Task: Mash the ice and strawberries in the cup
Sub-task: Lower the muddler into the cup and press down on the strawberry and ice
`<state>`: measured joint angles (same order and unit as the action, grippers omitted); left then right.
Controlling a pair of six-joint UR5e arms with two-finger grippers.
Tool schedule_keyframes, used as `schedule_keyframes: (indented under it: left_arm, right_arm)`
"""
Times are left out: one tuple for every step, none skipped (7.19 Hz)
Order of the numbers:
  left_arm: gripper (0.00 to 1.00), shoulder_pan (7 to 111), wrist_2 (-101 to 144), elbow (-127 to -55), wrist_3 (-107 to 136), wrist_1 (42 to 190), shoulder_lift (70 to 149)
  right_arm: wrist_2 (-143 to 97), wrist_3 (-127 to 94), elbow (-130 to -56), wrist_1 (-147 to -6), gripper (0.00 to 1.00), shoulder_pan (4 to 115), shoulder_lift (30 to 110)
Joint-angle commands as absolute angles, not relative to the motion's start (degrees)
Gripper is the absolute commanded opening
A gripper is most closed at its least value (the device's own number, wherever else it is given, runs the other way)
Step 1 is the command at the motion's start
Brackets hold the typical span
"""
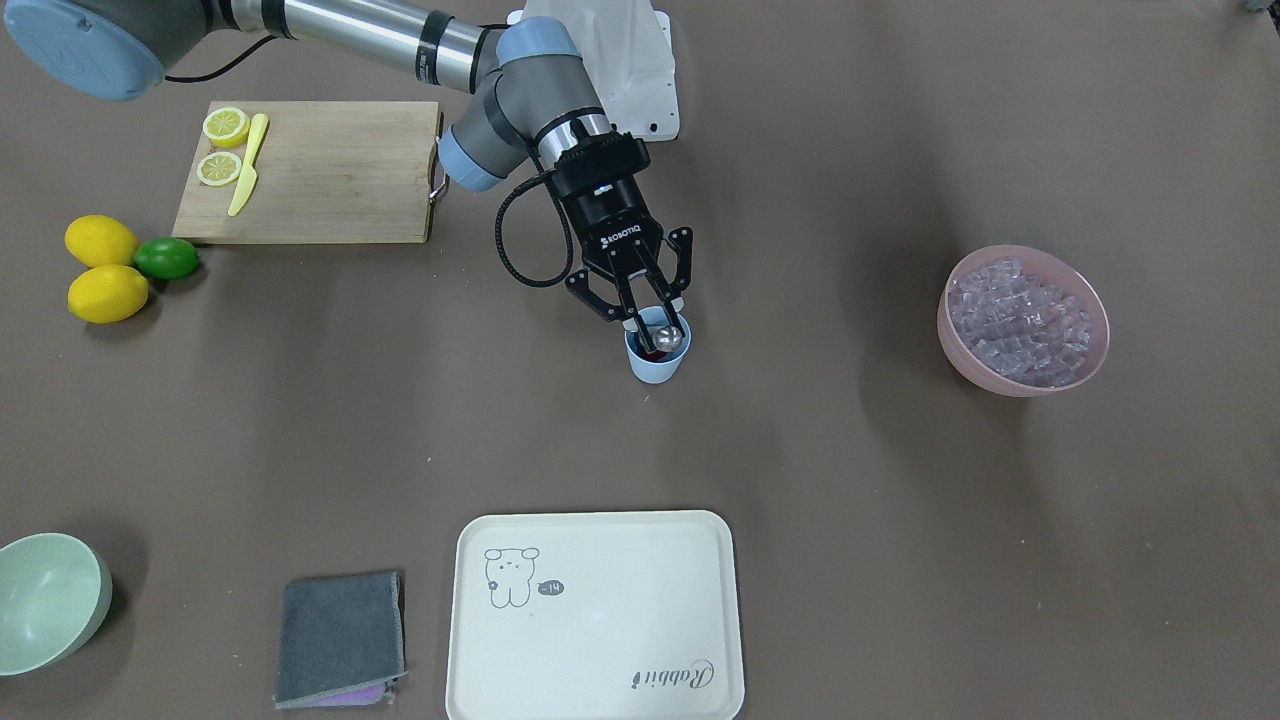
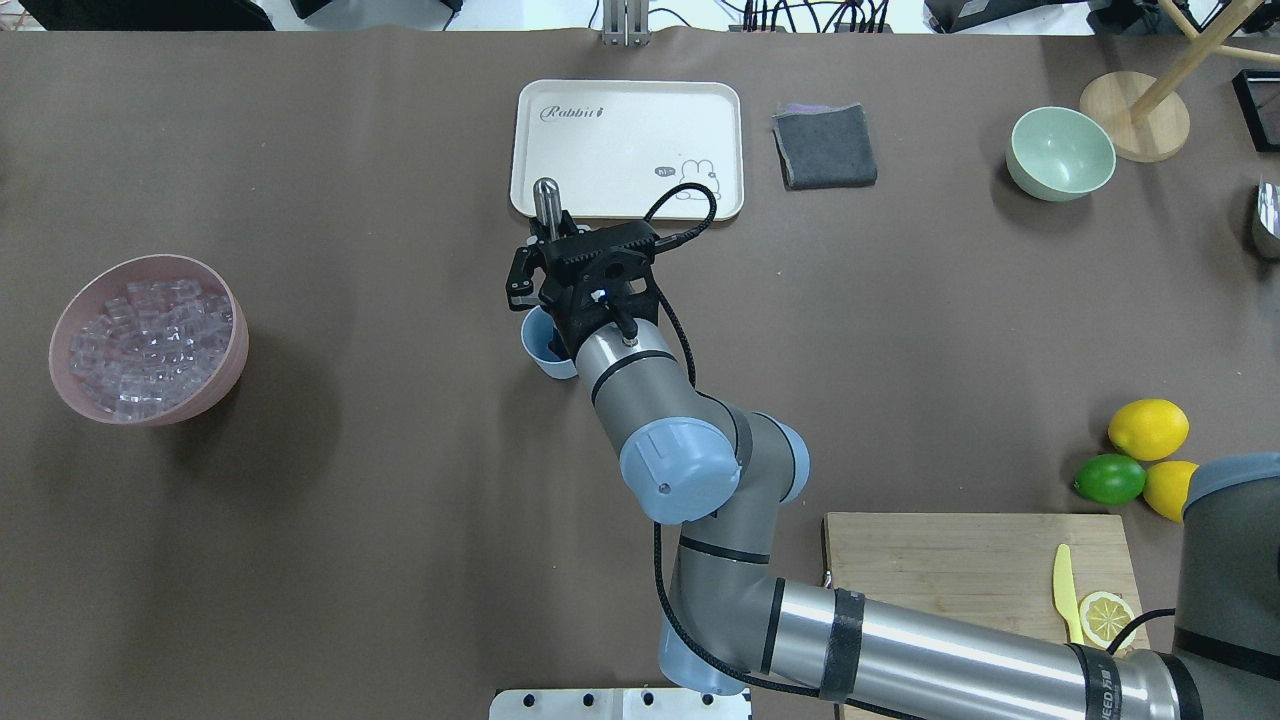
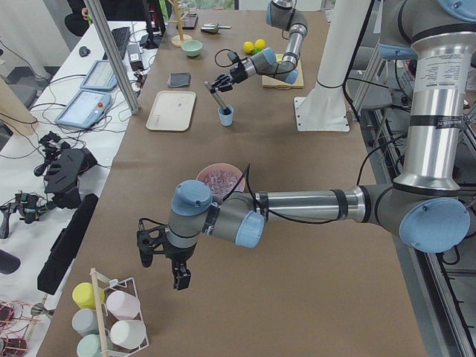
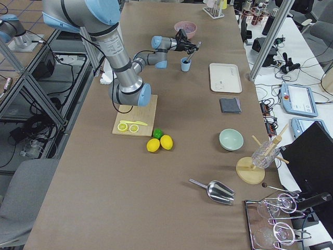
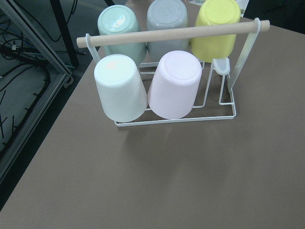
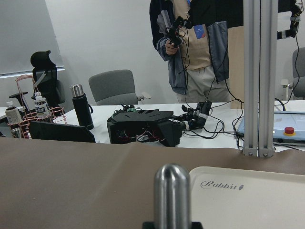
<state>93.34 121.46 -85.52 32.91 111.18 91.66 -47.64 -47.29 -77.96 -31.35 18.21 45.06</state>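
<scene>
Gripping a steel muddler (image 1: 668,337), the right gripper (image 1: 655,312) has its fingers clamped on the shaft just above the cup (image 1: 655,368). The muddler is tilted, its rounded top leaning away from the robot toward the tray (image 1: 600,640). Its lower end goes down into the cup.

- Cup: upright on the table (image 1: 850,480) at mid-table, on the robot's side of the tray and apart from it.
- Strawberry (image 1: 652,354): only a dark red patch shows inside the cup under the gripper, and its shape is hidden.
- Ice (image 1: 1020,318): clear cubes heaped in the pink bowl (image 1: 985,382), well apart from the cup on the robot's left. Whether any cubes lie in the cup cannot be told.
- Left gripper (image 3: 163,268): shows only in the exterior left view, hanging fingers down over the table's left end near the cup rack (image 5: 167,119). It is open. The rack holds five upturned tumblers.
- Robot's right side: cutting board (image 1: 330,170) with two lemon halves (image 1: 225,127) and a yellow knife (image 1: 247,165). Beside the board are two lemons (image 1: 100,240) and a lime (image 1: 167,258), touching.
- Far edge: grey cloth (image 1: 340,635) beside the tray, with the pale green bowl (image 1: 50,600) beyond it.
</scene>
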Motion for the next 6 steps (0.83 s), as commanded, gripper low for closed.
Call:
schedule_keyframes:
  left_arm:
    - [0.98, 93.34, 121.46, -85.52, 32.96, 111.18, 91.67]
    - [0.98, 93.34, 121.46, -85.52, 32.96, 111.18, 91.67]
    - [0.98, 93.34, 121.46, -85.52, 32.96, 111.18, 91.67]
    - [0.98, 93.34, 121.46, -85.43, 32.96, 111.18, 91.76]
    - [0.98, 93.34, 121.46, -85.43, 32.96, 111.18, 91.76]
    - [0.98, 93.34, 121.46, -85.43, 33.05, 111.18, 91.76]
  right_arm:
    - [-47.72, -46.94, -78.57, -31.38, 0.0, 18.28, 44.13]
    - [-47.55, -46.67, -78.92, -31.46, 0.0, 18.37, 42.73]
    - [-46.94, -46.5, -79.19, -31.55, 0.0, 18.98, 42.37]
    - [-46.93, -45.1, -80.15, -31.55, 0.0, 20.03, 42.36]
    - [-47.11, -43.43, -80.85, -31.55, 0.0, 21.34, 42.36]
    - [-47.2, -43.42, -80.86, -31.55, 0.0, 21.88, 42.45]
